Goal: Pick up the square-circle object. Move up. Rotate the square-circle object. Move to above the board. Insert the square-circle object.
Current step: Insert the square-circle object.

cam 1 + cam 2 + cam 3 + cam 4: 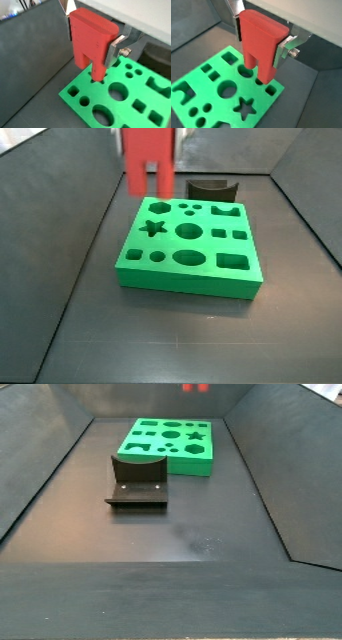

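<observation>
Gripper (261, 42) clamped on the square-circle object (260, 42), held upright over the board (211, 100) edge; judged insertion step: align both prongs with their holes, then descend slowly and vertically.

Even, soft overhead light, faint shadows, mild blur in wrist views.

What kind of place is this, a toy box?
Probably a robot test bin: dark sloped walls, a green shape-sorter board and a black fixture. The hand holds a red square-circle object above the board.
</observation>
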